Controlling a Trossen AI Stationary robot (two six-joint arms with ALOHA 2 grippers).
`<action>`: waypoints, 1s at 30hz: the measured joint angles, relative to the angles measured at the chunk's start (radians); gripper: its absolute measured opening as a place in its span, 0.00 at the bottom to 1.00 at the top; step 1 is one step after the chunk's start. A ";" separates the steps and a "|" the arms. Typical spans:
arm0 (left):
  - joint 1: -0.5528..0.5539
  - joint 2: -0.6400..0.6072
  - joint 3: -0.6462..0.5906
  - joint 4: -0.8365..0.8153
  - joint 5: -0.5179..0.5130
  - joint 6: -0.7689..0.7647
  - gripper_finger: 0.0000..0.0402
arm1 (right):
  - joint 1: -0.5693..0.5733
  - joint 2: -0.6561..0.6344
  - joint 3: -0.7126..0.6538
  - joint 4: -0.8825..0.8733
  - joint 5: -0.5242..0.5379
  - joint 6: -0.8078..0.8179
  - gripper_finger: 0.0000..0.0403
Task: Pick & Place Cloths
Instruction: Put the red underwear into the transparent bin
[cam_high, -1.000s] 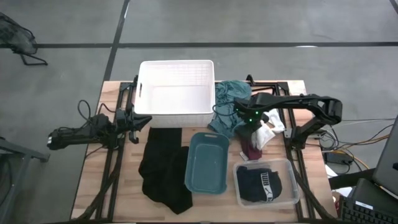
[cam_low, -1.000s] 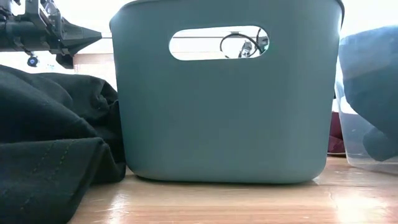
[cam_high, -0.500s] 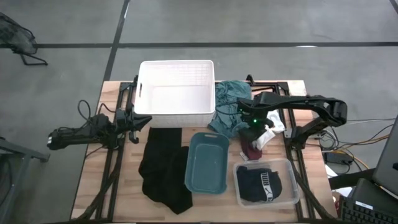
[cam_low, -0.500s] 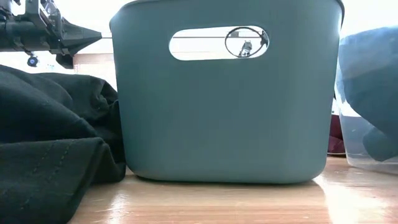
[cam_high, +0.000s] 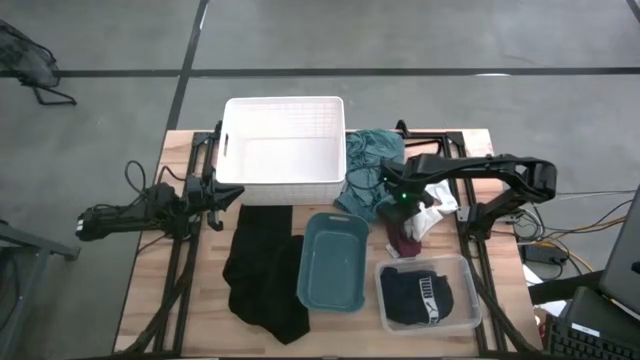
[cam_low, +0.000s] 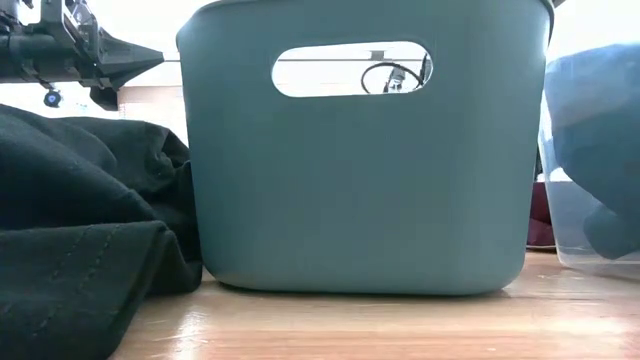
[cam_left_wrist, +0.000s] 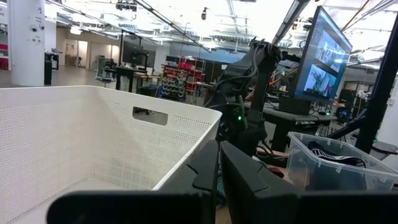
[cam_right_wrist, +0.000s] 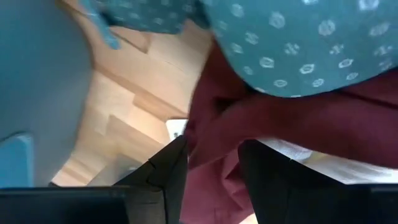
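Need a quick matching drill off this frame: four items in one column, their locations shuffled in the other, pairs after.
Items:
1. navy cloth with white lettering
2. large black cloth
3. right hand
4. white perforated plastic bin

Places:
A. on the table, left of the teal plastic bin
B. over the maroon cloth
C. far side of the table, empty
D. inside the clear plastic bin

Pairs: 1-D, 2-A, 3-B, 4-C
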 joint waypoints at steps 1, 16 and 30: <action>0.000 0.000 0.000 0.000 0.000 0.000 0.06 | 0.000 0.008 -0.006 0.000 0.000 0.002 0.36; 0.000 0.000 0.000 0.000 0.000 0.000 0.06 | 0.000 0.013 -0.001 0.032 0.016 -0.090 0.04; 0.000 0.000 0.000 0.000 0.001 0.000 0.06 | 0.000 -0.290 0.240 -0.181 0.160 0.015 0.02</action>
